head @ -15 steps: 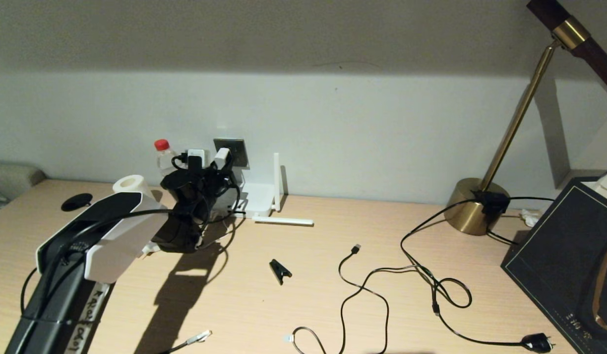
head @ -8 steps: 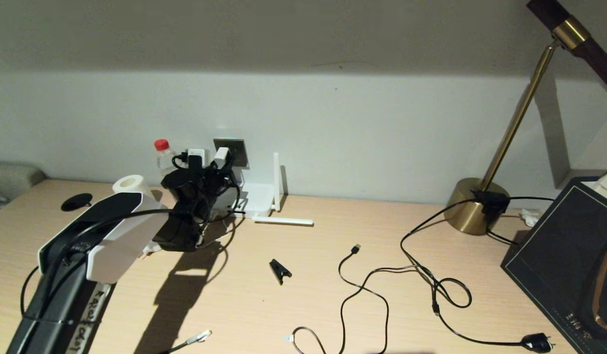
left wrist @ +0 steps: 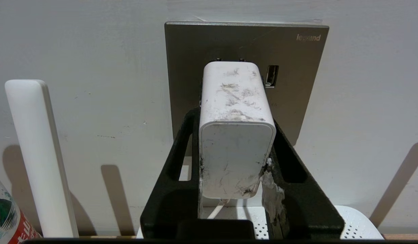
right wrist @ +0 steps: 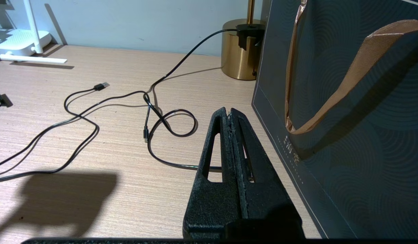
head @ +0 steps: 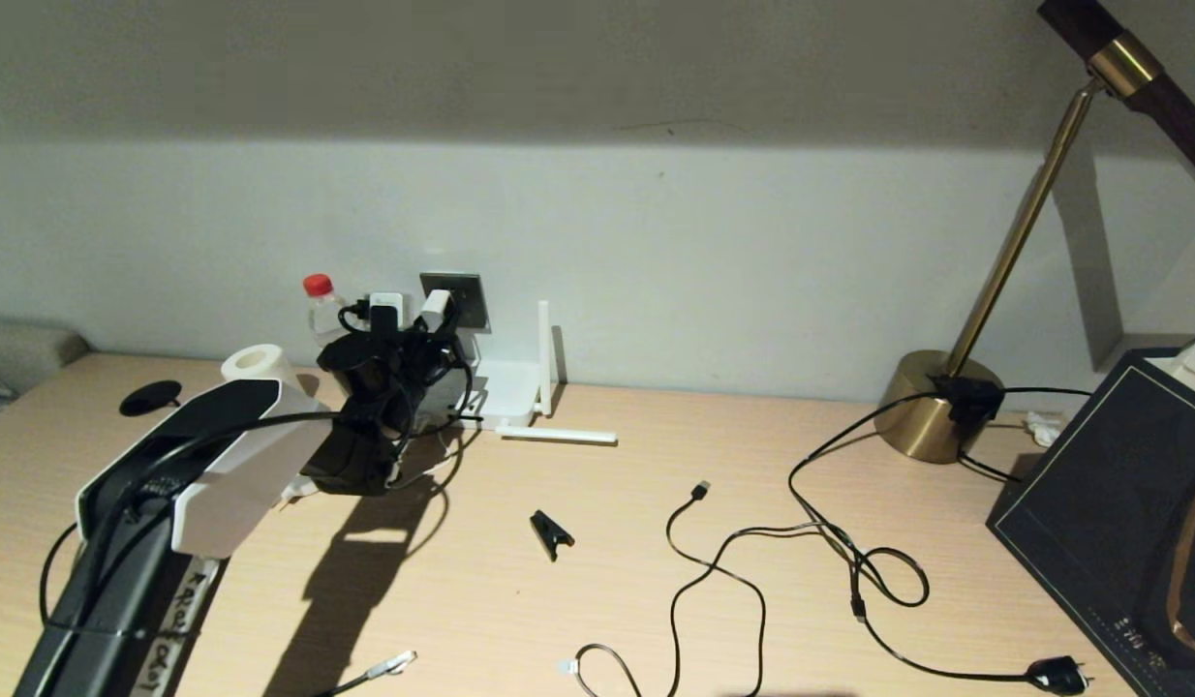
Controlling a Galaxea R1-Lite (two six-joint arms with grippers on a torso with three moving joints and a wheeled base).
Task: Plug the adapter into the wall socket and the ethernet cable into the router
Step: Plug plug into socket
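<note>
Adapter (left wrist: 236,130) sits clamped in the left gripper (left wrist: 234,159) jaws, unmoved over the past second, pressed at the wall socket (left wrist: 246,44); insertion looks nearly complete. Right gripper (right wrist: 231,115) rests idle, jaws together, above the worktop (head: 656,600).

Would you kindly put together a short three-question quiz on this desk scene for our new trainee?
1. True or false: the left gripper is shut on the adapter at the wall socket.
2. Where does the right gripper hang? A) over the router; B) beside the dark gift bag, above the desk; C) touching the brass lamp base.
3. Fill in: the bottle by the wall has a ___ cap.

Key: 1 true, both fingers press the adapter's sides. 2 B, its fingers pressed together, holding nothing. 3 red.
</note>
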